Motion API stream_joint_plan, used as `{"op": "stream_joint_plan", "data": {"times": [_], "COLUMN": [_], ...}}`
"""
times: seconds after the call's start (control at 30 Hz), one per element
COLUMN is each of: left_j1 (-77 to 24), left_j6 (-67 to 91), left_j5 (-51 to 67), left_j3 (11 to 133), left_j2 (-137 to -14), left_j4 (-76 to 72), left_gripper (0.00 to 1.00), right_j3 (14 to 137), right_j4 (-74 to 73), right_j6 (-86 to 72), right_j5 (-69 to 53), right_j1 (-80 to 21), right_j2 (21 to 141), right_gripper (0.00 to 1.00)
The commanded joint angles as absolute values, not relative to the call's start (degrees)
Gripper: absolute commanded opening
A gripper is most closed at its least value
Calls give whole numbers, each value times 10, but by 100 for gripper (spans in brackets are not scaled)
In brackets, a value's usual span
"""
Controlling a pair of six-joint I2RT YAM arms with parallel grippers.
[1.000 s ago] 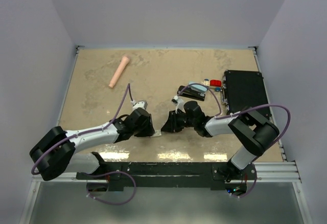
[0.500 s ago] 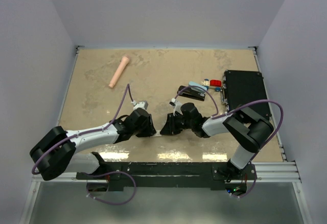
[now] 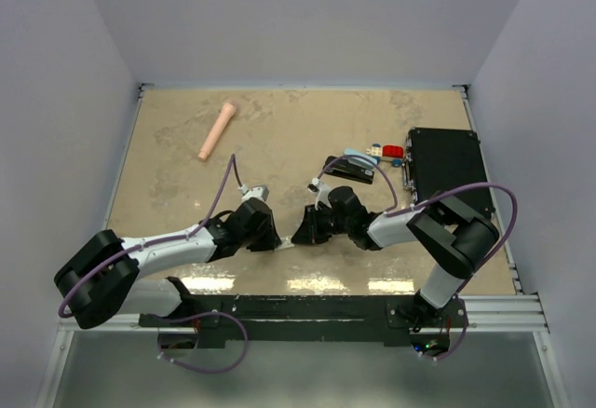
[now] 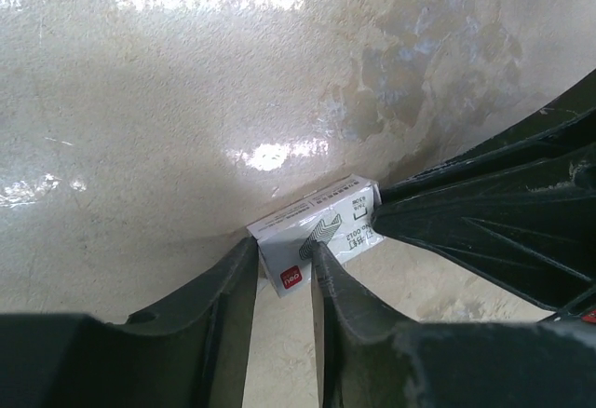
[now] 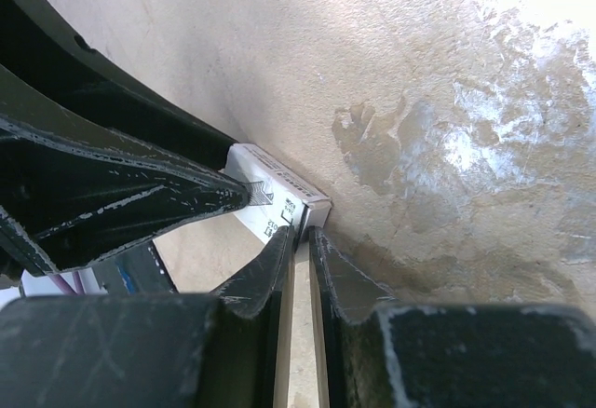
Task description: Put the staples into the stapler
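The staples are a tiny white box with a red logo (image 4: pixel 312 234), lying on the table between my two grippers, and barely visible from above (image 3: pixel 287 243). My left gripper (image 4: pixel 284 257) has its fingers (image 4: pixel 223 287) against both sides of the box's near end. Facing it, my right gripper (image 5: pixel 304 233) is nearly closed, with its tips pinching the far end of the same box (image 5: pixel 279 189). The black stapler with a light-blue top (image 3: pixel 352 167) lies behind the right gripper (image 3: pixel 302 233), apart from both arms.
A black case (image 3: pixel 447 170) stands at the right edge. Small red and white items (image 3: pixel 389 152) lie beside the stapler. A pink cylinder (image 3: pixel 217 130) lies at the back left. The tan table (image 3: pixel 279 138) is walled on three sides.
Both pairs of jaws have narrowed onto the box. The right arm has crept slightly left toward the left gripper.
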State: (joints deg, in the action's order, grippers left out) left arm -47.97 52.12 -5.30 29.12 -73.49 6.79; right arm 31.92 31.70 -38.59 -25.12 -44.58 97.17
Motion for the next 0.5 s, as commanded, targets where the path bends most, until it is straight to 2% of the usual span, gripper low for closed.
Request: {"op": "stream_joint_plan", "data": {"times": [0.0,0.3,0.47], "left_j1": [-476,-476,-472], "left_j6": [538,554,561], "left_j5": [-40,-39,-34], "left_j3": [286,274,262], "left_j2": [-736,-725,-725], "left_j4": [40,30,9], "left_gripper": [29,0,0], "right_j3": [339,347,359], "right_j4": [305,274,229], "right_j6": [-381,-374,-361], "right_j5": [-226,-200,-161], "right_j1": [-452,-456,-461], "right_j2": [954,938,918], "right_gripper": [13,7,0]}}
